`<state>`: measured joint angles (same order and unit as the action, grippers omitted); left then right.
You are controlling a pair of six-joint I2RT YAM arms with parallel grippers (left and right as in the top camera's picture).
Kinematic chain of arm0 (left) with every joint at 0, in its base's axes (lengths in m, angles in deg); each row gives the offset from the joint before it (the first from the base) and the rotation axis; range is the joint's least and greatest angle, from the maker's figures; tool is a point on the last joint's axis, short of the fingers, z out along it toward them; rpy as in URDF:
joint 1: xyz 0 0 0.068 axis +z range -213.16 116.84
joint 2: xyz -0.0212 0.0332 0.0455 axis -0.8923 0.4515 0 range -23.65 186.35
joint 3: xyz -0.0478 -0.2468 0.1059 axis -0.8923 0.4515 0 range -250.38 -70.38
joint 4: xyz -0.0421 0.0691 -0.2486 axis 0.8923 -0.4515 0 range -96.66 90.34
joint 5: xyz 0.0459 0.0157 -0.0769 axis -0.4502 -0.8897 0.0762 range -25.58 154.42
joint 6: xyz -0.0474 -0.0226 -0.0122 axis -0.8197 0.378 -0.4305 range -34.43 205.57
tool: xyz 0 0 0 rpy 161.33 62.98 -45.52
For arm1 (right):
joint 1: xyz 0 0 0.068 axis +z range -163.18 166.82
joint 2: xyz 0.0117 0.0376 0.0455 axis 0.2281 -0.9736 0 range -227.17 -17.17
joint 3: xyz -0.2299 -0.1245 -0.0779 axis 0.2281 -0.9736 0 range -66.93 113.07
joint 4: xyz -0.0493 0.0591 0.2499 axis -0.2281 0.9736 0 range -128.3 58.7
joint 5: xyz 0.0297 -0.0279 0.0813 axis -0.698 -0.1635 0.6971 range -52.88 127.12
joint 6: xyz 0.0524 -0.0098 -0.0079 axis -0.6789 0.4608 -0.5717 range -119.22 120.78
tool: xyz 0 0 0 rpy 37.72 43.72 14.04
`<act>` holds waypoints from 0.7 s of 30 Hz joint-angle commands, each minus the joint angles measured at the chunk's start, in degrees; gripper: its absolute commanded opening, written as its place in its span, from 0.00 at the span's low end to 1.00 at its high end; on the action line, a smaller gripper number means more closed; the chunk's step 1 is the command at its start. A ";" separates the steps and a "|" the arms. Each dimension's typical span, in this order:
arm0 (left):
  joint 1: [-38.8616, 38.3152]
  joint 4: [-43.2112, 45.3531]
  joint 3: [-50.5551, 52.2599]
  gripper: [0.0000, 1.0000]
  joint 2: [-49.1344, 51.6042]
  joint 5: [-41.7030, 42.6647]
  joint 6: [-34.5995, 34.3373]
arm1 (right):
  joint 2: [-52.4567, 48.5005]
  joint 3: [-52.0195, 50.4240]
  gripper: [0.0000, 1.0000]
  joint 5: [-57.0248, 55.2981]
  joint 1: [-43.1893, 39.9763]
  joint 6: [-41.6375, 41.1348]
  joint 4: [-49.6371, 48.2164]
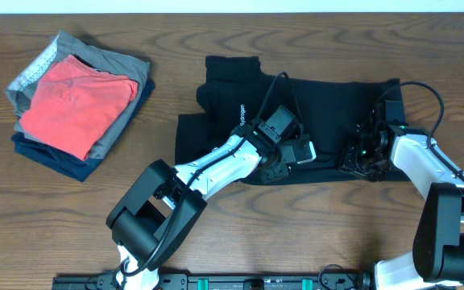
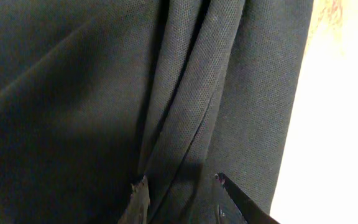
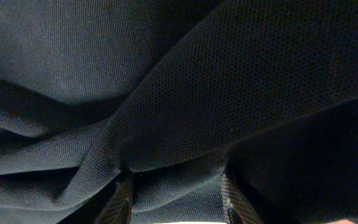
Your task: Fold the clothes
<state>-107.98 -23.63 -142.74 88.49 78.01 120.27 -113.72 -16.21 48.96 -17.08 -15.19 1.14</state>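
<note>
Reach in from the worktop's near edge, tipped down at the wrist. Straddle shirt folds with part-open left end effector and right end effector. Cannot read white chest lettering.

1 black shirt; 1 pile folded garments; 2 end effectors; 1 table.

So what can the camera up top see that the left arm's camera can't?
Only the top camera shows the whole black shirt with its white letters. It also shows the pile of folded clothes with a red one on top, the wooden table, the left arm and the right arm. Only the left arm's camera shows the shirt's tiny weave up close, with folds bunched between the left claw fingertips. Both show the black shirt with the left claw on it.
</note>
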 commanded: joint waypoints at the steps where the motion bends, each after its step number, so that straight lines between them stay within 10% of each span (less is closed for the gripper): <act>1: -0.26 0.04 0.00 0.36 1.25 0.92 -1.11 | -1.07 -0.90 0.46 -5.64 0.07 -0.28 0.35; 21: -0.26 3.10 0.00 0.33 3.17 -1.03 -1.14 | -1.07 -0.90 0.46 -5.64 0.07 -0.28 0.85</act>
<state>-107.98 -21.03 -142.72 91.40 77.94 119.74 -113.72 -16.19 48.87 -17.08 -15.19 1.34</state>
